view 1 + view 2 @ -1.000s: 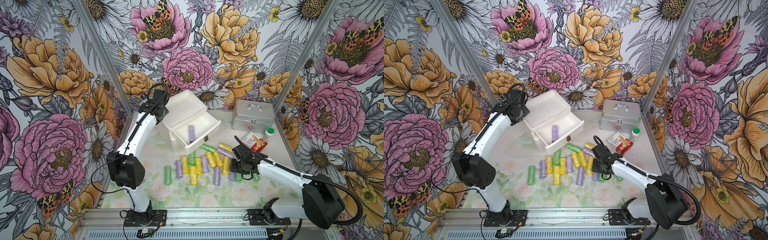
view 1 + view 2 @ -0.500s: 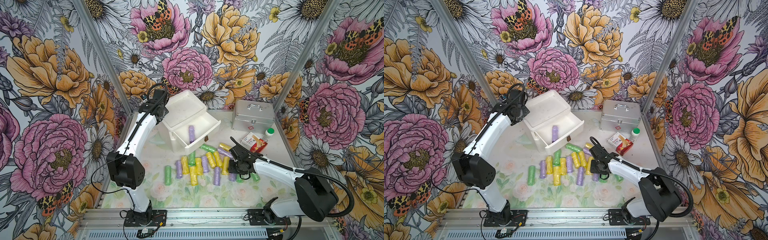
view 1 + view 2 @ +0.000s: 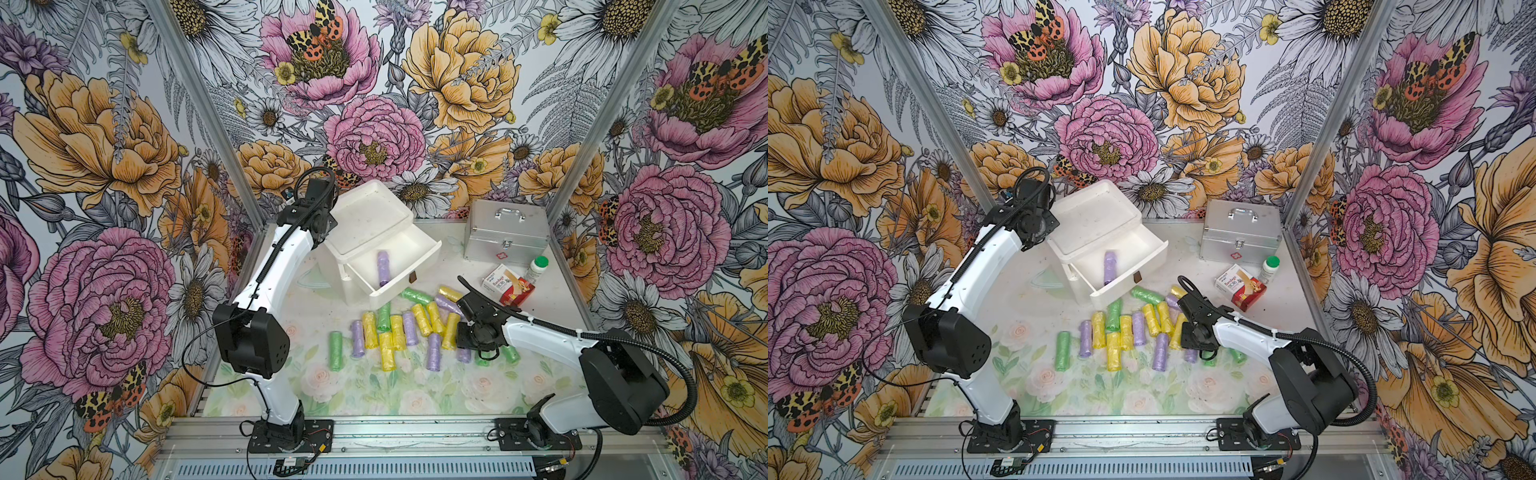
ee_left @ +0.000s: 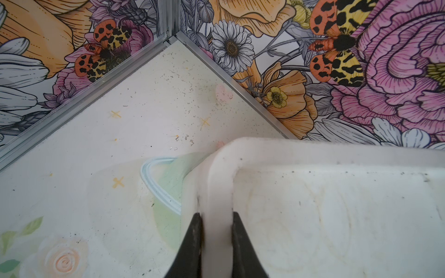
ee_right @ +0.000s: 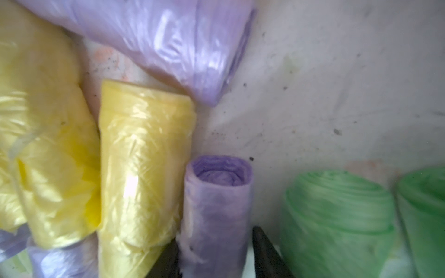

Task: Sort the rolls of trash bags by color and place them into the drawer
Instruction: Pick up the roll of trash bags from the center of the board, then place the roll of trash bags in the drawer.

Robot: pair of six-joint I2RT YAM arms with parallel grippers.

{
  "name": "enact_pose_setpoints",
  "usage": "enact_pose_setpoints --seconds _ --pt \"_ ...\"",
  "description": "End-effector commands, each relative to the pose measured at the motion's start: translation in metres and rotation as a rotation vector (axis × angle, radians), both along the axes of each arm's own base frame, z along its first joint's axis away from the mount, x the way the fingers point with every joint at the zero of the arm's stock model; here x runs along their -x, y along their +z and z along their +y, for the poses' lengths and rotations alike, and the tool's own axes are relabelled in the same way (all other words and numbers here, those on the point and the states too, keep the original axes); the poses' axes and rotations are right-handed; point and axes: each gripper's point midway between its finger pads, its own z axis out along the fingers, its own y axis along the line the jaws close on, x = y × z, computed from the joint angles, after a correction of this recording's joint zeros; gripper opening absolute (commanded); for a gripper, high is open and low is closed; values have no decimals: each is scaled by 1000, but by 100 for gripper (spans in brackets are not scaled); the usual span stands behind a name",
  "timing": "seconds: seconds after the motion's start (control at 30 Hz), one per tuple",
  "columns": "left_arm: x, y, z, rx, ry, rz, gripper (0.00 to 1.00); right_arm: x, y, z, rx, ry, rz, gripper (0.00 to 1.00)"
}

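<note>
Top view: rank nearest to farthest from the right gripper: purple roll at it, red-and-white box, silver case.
1. Pastel purple crinkly plastic roll: between the jaws.
2. Red-and-white cardboard box: behind, toward the right wall.
3. Silver metal case: near the back wall.

Bold floral wallpaper (image 3: 104, 137) with moths surrounds a pale, speckled, rose-printed tabletop (image 3: 415, 390).

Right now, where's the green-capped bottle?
In both top views the bottle stands upright near the right wall, on the right arm's side, just in front of the silver case and next to the red box.
</note>
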Motion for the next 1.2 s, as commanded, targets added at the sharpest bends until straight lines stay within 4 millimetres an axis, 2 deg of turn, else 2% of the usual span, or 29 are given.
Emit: enact_pose_setpoints --seconds 0.0,0.13,0.23,0.33,0.43,0.63,0.7,0.77,0.9,1.17 --pt "15 -24 -13 109 -7 89 0 2 -8 -2 24 12 6 42" --pt "14 -25 -14 110 -7 91 0 3 0 4 -19 6 1 24" --pt "13 -25 -16 114 -11 91 0 2 27 13 -106 -7 -41 22" --pt "12 -25 -16 117 -7 89 0 0 67 13 -161 -31 -116 23" --pt "12 -26 -18 127 -7 90 0 -15 126 24 -288 -62 -225 24" --pt "13 -24 -22 128 -9 82 0 -58 263 65 -546 -64 -415 27" --pt "14 -24 -23 130 -9 84 0 -75 296 79 -601 -57 -451 27" --pt "15 -25 -24 132 -10 86 0 -92 321 93 -649 -56 -471 27" --pt "16 -25 -25 133 -10 85 0 -120 341 119 -755 -81 -471 27" --pt "17 -20 -27 127 -20 77 0 -162 330 152 -897 -185 -417 27"
